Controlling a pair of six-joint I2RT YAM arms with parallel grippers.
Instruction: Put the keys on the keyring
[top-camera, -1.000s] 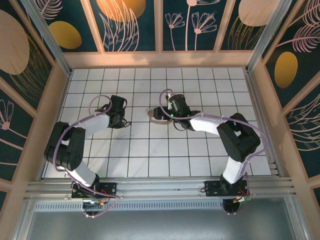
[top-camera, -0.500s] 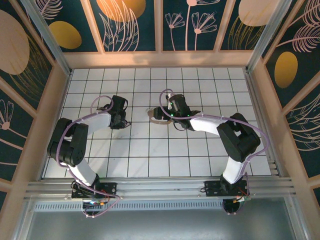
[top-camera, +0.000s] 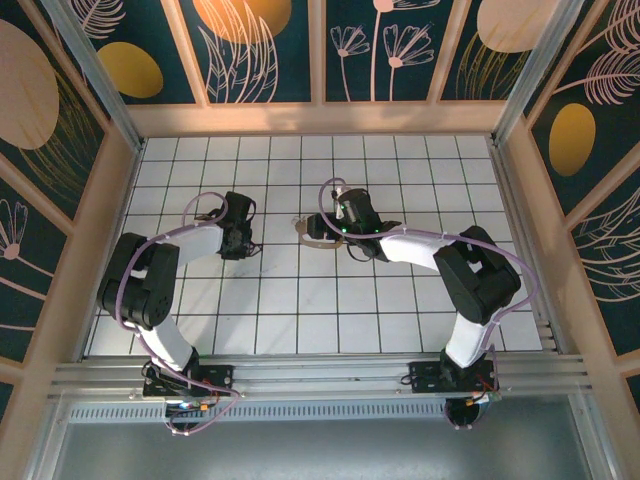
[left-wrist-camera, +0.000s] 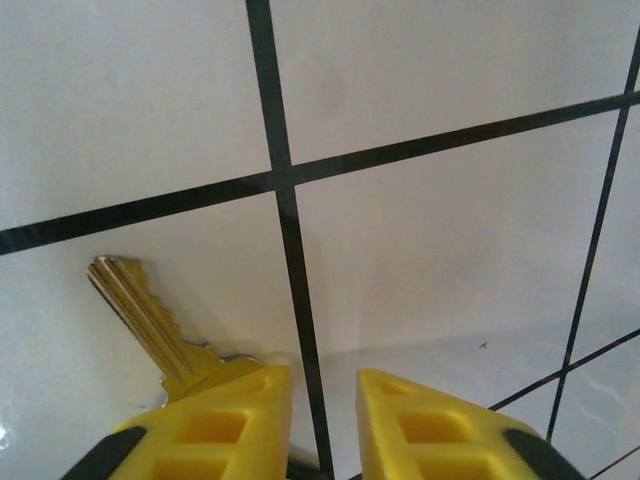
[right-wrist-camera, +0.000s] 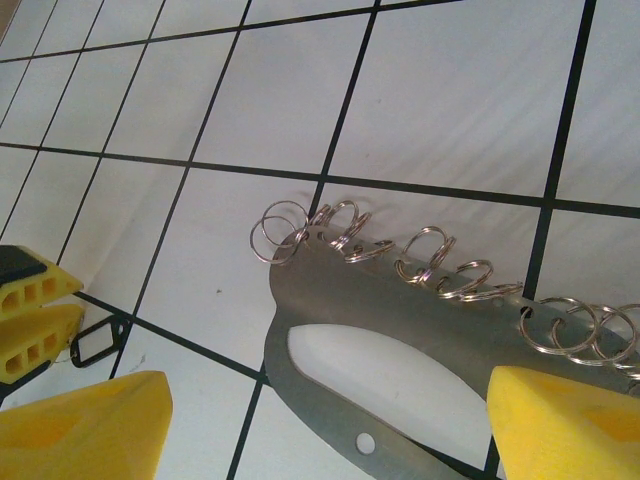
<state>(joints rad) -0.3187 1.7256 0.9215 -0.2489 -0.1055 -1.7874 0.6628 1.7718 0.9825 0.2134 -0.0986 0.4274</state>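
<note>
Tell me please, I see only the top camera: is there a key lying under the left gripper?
Observer: Yes. In the left wrist view a brass-coloured key lies flat on the tile, and its head is hidden behind one finger of the left gripper.
Operator: Is the key between the two fingers?
Observer: Not as far as I can see. The gap between them shows bare tile and a black grid line.
Operator: And what is at the right gripper?
Observer: In the right wrist view the right gripper is wide open over a flat metal plate with wire rings along its edge.
</note>
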